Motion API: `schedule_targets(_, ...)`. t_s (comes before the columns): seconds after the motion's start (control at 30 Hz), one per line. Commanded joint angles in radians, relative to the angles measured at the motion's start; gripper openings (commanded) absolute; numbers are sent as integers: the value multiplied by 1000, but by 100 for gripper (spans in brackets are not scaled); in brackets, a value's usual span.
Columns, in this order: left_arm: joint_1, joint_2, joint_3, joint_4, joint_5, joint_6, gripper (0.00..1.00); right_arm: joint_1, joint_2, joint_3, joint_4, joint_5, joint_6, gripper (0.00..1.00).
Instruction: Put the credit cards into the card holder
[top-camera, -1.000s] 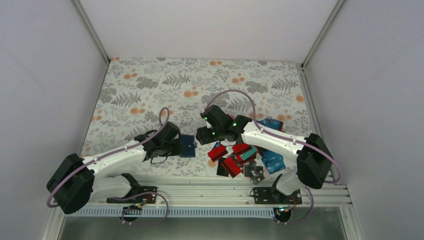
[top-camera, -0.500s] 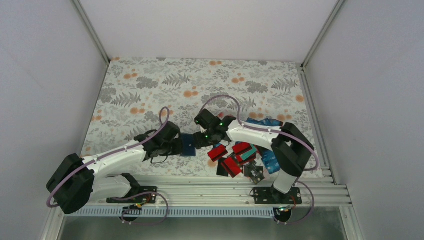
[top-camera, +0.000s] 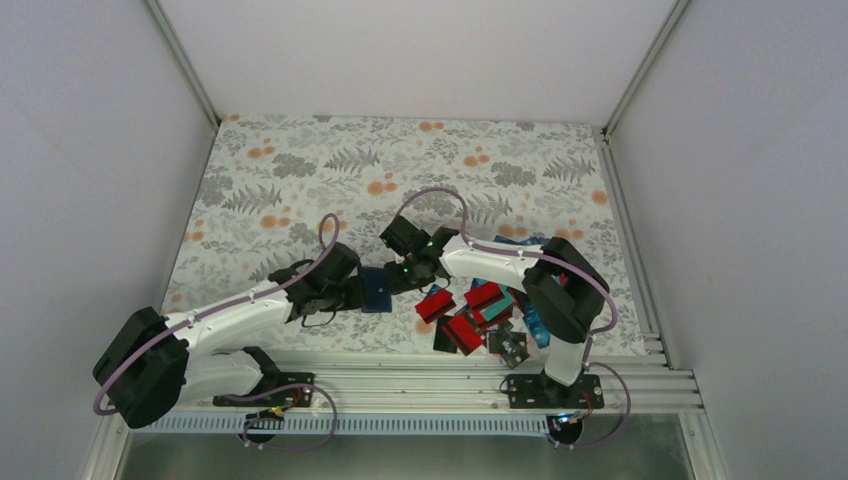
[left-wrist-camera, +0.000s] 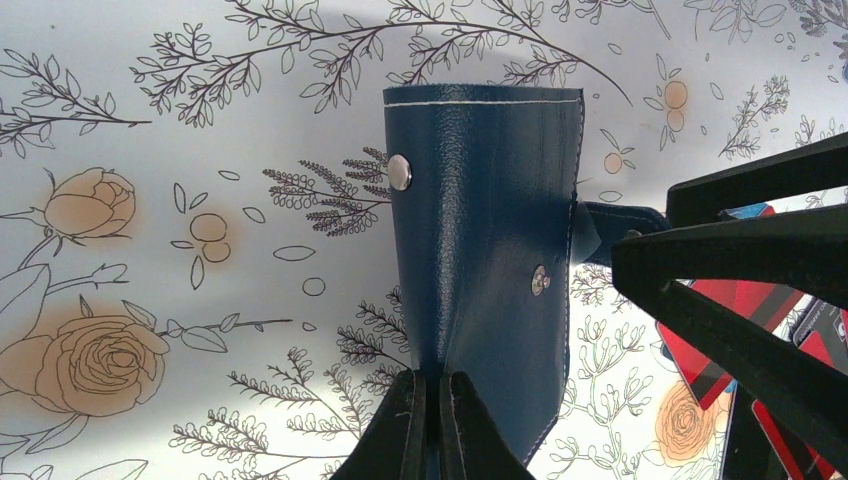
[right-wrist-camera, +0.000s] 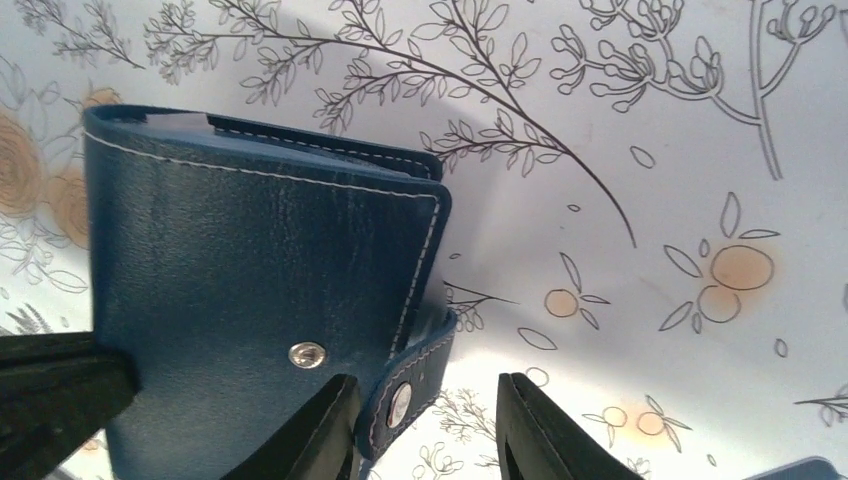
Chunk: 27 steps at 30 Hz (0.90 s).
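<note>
The navy card holder lies on the floral cloth between the two arms. My left gripper is shut on its left edge; its blue face with two snap studs fills the left wrist view. My right gripper is open at the holder's right edge, with the unsnapped clasp tab between its fingers, against the left finger. The holder's cover lies folded over it. The credit cards, red, teal, blue and black, lie in a pile to the right of the holder.
A small dark metallic object sits at the pile's near edge. Blue cards lie behind the right arm. A metal rail runs along the near table edge. White walls enclose the floral cloth.
My right gripper has moved down to the holder's right edge, and the arm has folded in. The left gripper and the holder have stayed put.
</note>
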Motion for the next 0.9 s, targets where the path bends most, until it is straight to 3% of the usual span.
schedule_targets(0.0,-3,-5,12,9,-14,18,2,-2,7,15,-29,42,6,32)
schedule_targets(0.3,-3,6,22,1,-38,44,3,-6,-8,-20,-19,51,8,7)
schedule_targets(0.4,-3,14,33,-20,-72,63,6,-10,-24,-40,-7,38,11,4)
schedule_targets(0.47,-3,30,56,-58,-126,76,19,-15,-40,-58,10,14,17,4)
schedule_targets(0.6,-18,59,122,-147,-222,85,58,-27,-80,-98,49,-35,50,4)
schedule_targets(0.87,-108,53,175,-172,-216,90,86,-76,-223,-218,153,-121,109,4)
